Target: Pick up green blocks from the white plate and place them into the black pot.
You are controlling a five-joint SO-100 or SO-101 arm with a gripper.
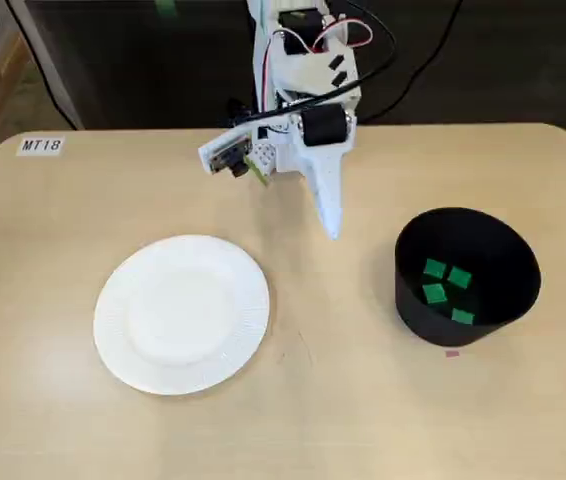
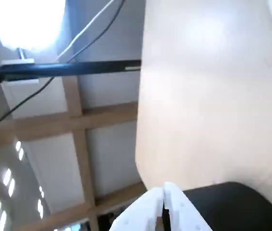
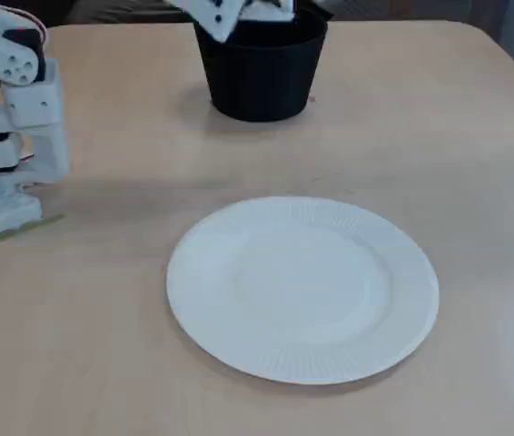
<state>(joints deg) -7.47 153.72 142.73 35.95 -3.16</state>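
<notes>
in a fixed view, the white plate (image 1: 181,315) sat at the left of the counter (image 1: 363,420). between plate and pot hung the claw (image 1: 333,228), clenched, fingers pressed together, tip pointing down. at the right stood the black pot (image 1: 415,308), four green blocks (image 1: 434,293) lying inside it.

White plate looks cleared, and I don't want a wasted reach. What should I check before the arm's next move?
1. White plate free of blocks: ok, bare in both fixed views.
2. Green blocks inside black pot: ok, four visible.
3. Gripper empty: ok, shut on nothing.
4. Gripper clear of plate and pot: ok, touching neither.
5. Stray blocks on table: ok, none seen.
</notes>
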